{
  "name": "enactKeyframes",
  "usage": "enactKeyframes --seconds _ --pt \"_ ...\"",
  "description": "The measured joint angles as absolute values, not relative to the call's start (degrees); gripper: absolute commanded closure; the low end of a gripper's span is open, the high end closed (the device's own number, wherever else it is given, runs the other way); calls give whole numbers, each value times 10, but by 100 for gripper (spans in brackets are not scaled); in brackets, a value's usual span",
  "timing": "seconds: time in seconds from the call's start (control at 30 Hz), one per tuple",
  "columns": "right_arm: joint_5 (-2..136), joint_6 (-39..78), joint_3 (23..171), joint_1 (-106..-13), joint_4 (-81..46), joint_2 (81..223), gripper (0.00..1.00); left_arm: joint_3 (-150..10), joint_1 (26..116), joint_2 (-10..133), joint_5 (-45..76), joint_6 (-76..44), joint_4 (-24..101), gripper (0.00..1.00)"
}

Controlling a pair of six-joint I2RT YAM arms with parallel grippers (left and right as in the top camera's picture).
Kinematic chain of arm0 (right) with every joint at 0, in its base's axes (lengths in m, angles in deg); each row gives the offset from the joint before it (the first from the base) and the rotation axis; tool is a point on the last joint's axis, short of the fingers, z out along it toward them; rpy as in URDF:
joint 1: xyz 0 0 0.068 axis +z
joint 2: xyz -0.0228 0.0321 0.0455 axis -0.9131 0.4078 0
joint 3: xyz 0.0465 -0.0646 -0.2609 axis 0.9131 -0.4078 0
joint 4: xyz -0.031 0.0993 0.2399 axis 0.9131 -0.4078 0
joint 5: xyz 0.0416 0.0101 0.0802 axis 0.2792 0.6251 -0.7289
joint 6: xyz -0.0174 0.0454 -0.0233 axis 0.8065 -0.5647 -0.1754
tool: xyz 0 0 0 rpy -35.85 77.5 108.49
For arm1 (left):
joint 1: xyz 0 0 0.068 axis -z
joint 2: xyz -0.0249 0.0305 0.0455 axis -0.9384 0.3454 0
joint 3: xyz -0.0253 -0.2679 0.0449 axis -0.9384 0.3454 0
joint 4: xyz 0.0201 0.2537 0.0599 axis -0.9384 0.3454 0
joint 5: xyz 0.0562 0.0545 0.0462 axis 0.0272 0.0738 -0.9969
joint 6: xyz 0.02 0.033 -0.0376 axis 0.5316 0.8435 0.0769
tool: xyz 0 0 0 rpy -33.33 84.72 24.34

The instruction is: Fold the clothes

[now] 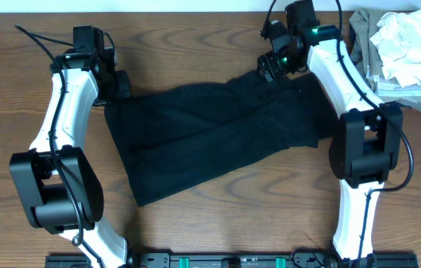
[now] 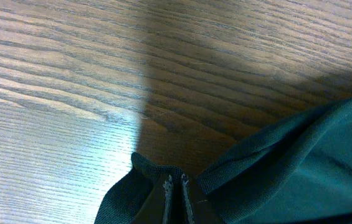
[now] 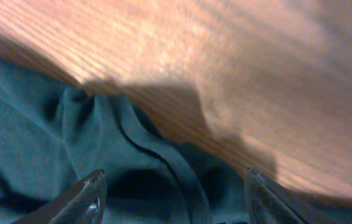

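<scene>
The left arm (image 1: pixel 65 110) and the right arm (image 1: pixel 340 72) were built from white tubes and fat black joints. Thin black cables (image 1: pixel 35 41) were run along them. A small green light (image 1: pixel 314 31) was seen on the right arm. The left fingers (image 2: pixel 163 202) were coloured dark grey, the right fingers (image 3: pixel 91 199) shiny grey.

Rumpled cloth (image 3: pixel 20 124) beneath wide-spread gripper (image 3: pixel 174 186), wood table (image 3: pixel 256 62)

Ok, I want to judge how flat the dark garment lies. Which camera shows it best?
Overhead: nearly the whole dark garment shows there, spread on the table. The left wrist view shows only an edge pinched in the left gripper; the right wrist view shows just wrinkled folds between the open fingers of the right gripper.
</scene>
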State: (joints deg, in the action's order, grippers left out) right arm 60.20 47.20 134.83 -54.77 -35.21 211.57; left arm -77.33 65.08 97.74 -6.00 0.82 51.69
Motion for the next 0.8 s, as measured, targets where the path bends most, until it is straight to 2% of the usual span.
enactKeyframes --seconds 0.17,0.23,0.3,0.33,0.4,0.63,0.8 --pt "587 475 1348 -549 -359 2152 31 -773 651 977 -60 8 517 94" --pt "583 475 1348 -549 -360 2162 34 -774 651 977 -60 8 517 94" --pt "581 480 1348 -549 -359 2167 50 -773 651 977 -60 8 517 94" --pt "580 481 1348 -549 -358 2167 62 -773 651 977 -60 8 517 94" --pt "578 482 1348 -549 -351 2167 79 -773 651 977 -60 8 517 94" --pt "576 474 1383 -549 -349 2168 96 -773 651 977 -60 9 509 94" --pt "575 474 1448 -549 -355 2168 99 -773 651 977 -60 9 509 94"
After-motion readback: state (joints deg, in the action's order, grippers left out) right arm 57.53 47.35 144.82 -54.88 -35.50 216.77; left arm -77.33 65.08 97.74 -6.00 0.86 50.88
